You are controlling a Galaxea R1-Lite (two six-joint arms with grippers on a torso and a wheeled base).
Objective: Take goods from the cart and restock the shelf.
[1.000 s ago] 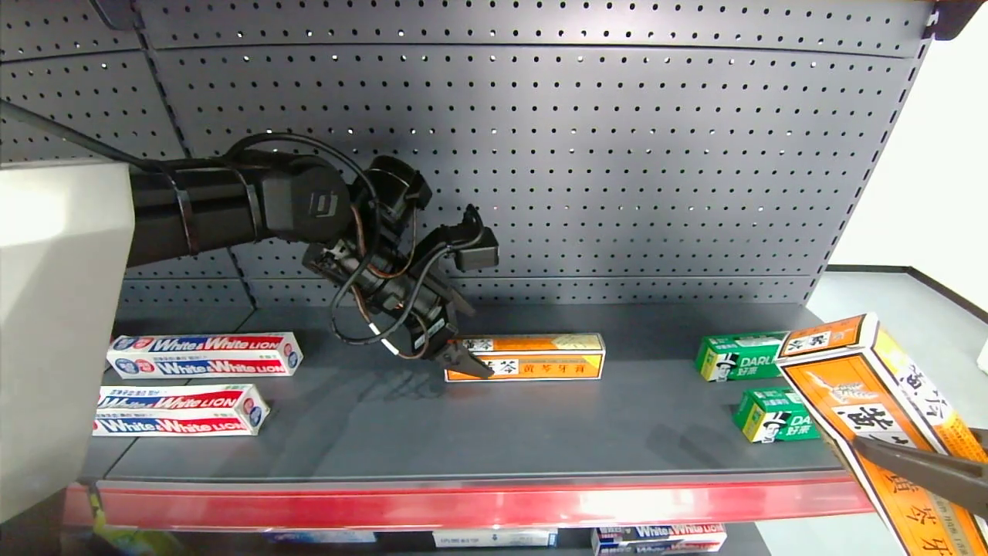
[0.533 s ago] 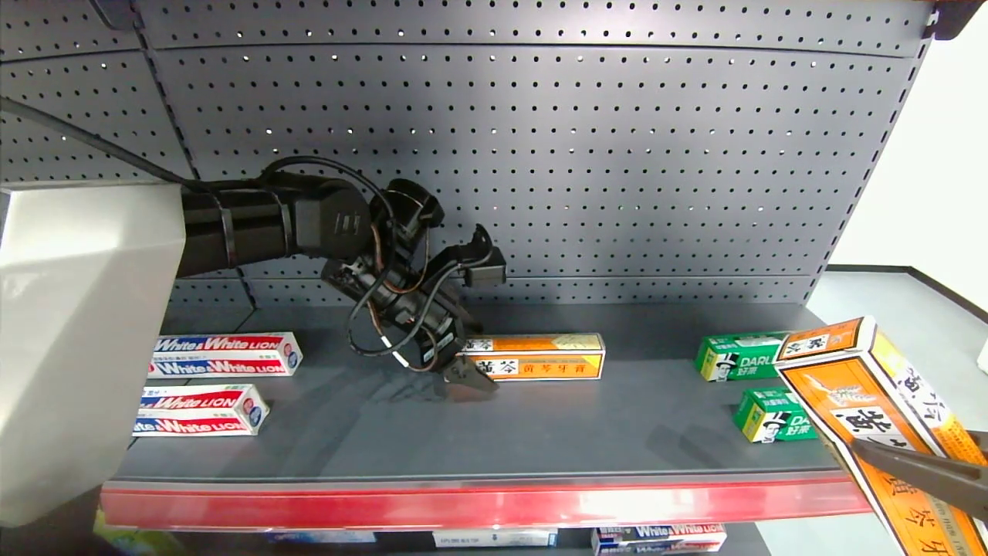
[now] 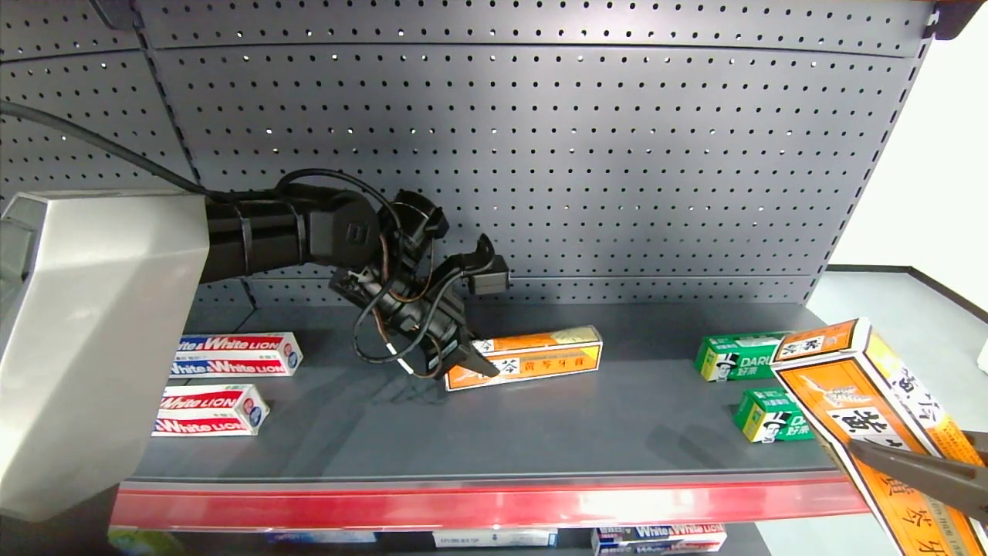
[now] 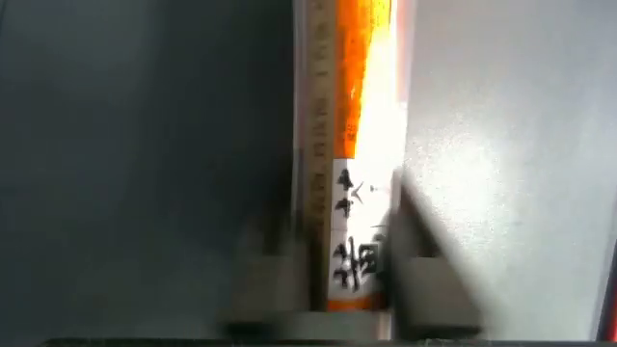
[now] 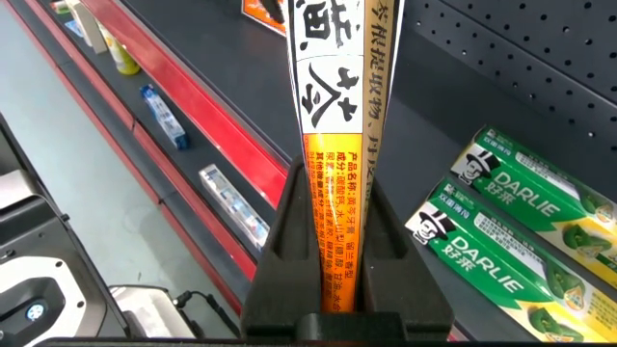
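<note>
An orange toothpaste box (image 3: pixel 532 357) lies askew on the grey shelf deck (image 3: pixel 540 432), its left end nearer the front. My left gripper (image 3: pixel 463 361) straddles that left end, closing on it; in the left wrist view the same orange box (image 4: pixel 352 145) runs between the two fingers of the left gripper (image 4: pixel 352 289). At the lower right, off the shelf's right end, my right gripper (image 3: pixel 926 471) is shut on a second orange box (image 3: pixel 857 386) that tilts up toward the shelf. The right wrist view has this second box (image 5: pixel 337 96) clamped upright in the right gripper (image 5: pixel 337 251).
Two white-and-red toothpaste boxes (image 3: pixel 235 354) (image 3: pixel 208 409) lie at the shelf's left. Two green boxes (image 3: pixel 737 355) (image 3: pixel 772 415) lie at its right. A red rail (image 3: pixel 494 506) edges the front, and a pegboard (image 3: pixel 540 154) closes the back. More boxes (image 3: pixel 656 537) sit on the shelf below.
The shelf's orange box has swung from straight to askew, its left end coming forward with my left gripper. The left arm has shifted slightly right. The right gripper's box barely moved.
</note>
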